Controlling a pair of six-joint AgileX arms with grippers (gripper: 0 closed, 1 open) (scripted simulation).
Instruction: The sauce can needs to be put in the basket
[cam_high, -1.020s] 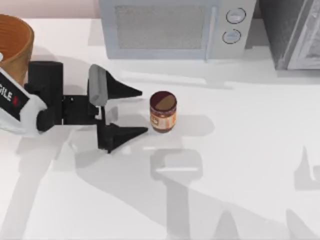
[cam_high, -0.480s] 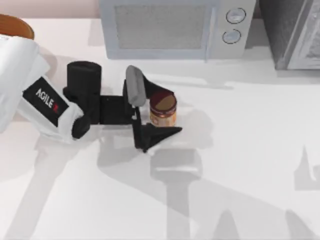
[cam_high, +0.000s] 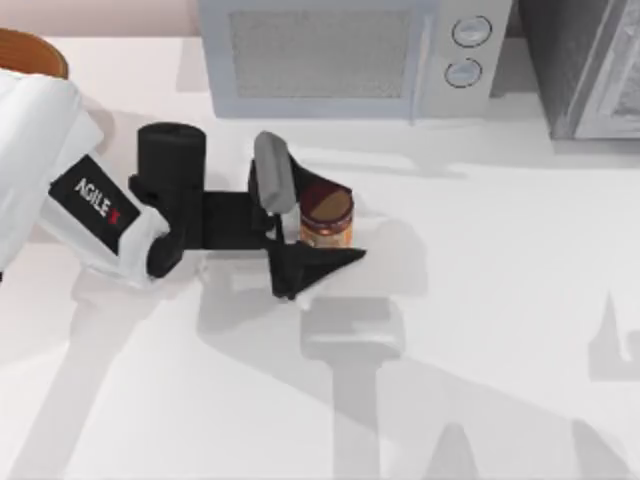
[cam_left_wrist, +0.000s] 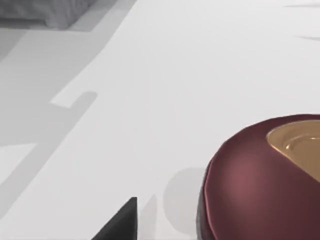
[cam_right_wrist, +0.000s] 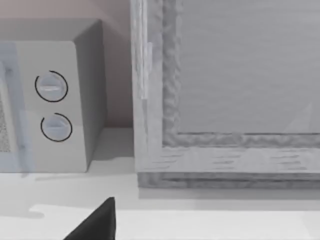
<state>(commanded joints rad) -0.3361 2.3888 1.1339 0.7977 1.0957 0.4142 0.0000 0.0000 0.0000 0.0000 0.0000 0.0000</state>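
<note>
Since half a second ago, left gripper (cam_high: 322, 226) barely advances; fingers sit apart around small orange-labelled sauce can (cam_high: 326, 216). Off-centre closing could topple it.

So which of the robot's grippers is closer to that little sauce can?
The left. The left gripper has its fingers on either side of the sauce can on the table. The right gripper is out of the top camera's view, away from the can.

Sauce can (cam_high: 326, 216) at centre frame on the table (cam_high: 500, 300), between the left gripper's (cam_high: 322, 222) fingers; basket (cam_high: 35, 52), seemingly, upper left; microwave (cam_high: 350, 55) behind.
</note>
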